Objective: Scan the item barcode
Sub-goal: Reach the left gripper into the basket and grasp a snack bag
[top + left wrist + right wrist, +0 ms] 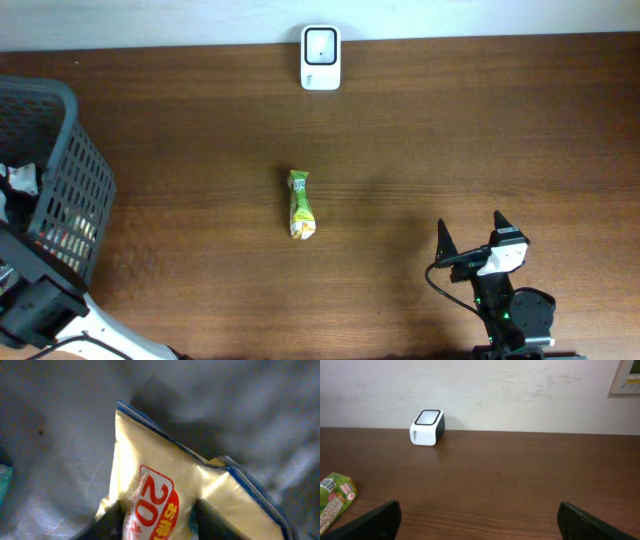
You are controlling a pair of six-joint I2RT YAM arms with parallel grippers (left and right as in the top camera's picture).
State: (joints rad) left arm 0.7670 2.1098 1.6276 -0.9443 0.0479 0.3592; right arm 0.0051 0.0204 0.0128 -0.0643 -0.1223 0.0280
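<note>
Risk: shallow hold could let cream packet [165, 480] slip before reaching scanner [320, 58].
Left end effector [157, 510]: flanks packet inside basket [85, 170]; pinch unclear.
Right end effector [479, 510]: spread, idle.

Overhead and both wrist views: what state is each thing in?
left gripper: fingers either side of cream packet, grip unclear
right gripper: open, empty
green packet: lying flat on table, untouched
scanner: upright at far edge
basket: upright, items inside
</note>
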